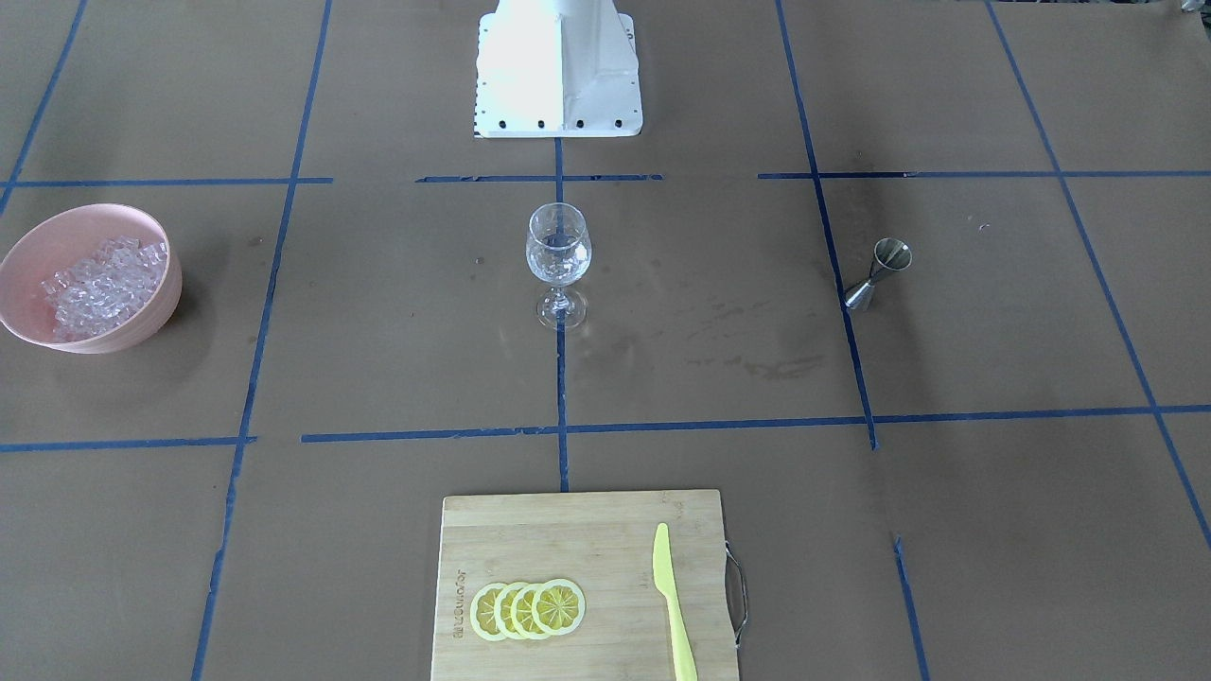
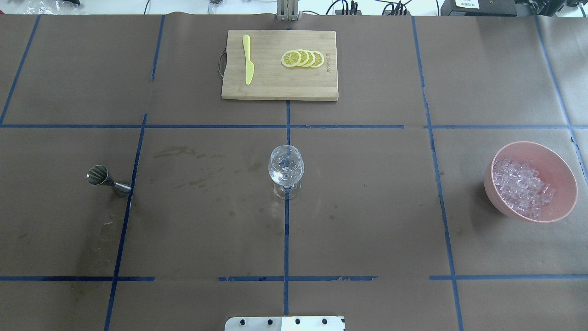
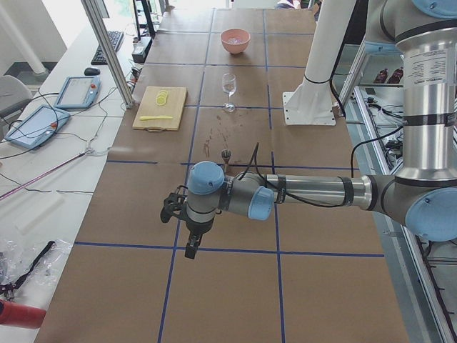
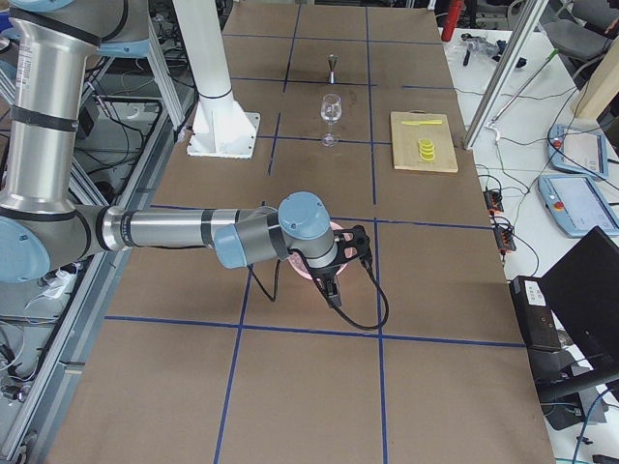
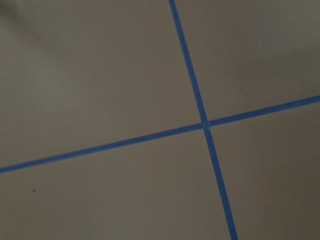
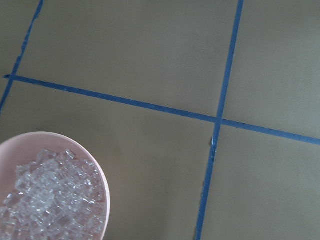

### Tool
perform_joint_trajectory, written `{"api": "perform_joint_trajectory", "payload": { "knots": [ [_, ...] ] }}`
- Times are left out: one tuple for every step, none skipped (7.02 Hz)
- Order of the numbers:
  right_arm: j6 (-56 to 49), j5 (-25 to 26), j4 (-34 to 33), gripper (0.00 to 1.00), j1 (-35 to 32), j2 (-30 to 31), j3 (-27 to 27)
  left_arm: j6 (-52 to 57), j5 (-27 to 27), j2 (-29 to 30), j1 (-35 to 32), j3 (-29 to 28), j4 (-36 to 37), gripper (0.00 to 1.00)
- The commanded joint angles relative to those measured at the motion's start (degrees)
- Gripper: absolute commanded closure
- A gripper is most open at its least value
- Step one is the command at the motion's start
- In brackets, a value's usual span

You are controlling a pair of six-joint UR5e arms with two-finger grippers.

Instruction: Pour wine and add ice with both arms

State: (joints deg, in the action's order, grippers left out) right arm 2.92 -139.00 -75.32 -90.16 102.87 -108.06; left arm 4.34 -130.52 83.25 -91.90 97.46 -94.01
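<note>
Right hand [image 4: 333,290] near ice [image 6: 50,200]

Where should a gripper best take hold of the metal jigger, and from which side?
Grip the jigger at its narrow waist, coming in level from the side. It stands upright, open cup on top; both cones widen away from the waist, so the grip probably will not slip.
</note>
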Motion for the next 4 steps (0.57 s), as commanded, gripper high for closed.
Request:
{"api": "perform_joint_trajectory", "payload": {
  "knots": [
    [11.1, -0.2, 0.0, 0.00, 7.2, -0.2, -6.4, 1.0, -4.3, -2.6, -2.6, 4.3, 5.9, 0.00],
    [15.3, 2.0, 3.6, 0.00, 11.0, -0.2, -7.9, 0.9, -4.4, -3.6, -2.6, 6.9, 5.8, 0.00],
    [19.6, 3.5, 9.1, 0.00, 14.8, 0.1, -8.4, 0.9, -4.4, -3.4, -2.5, 7.5, 5.7, 0.00],
    [23.2, 5.3, 12.6, 0.00, 17.5, 0.5, -8.5, 0.9, -4.4, -2.9, -2.3, 7.3, 5.0, 0.00]
  ]
}}
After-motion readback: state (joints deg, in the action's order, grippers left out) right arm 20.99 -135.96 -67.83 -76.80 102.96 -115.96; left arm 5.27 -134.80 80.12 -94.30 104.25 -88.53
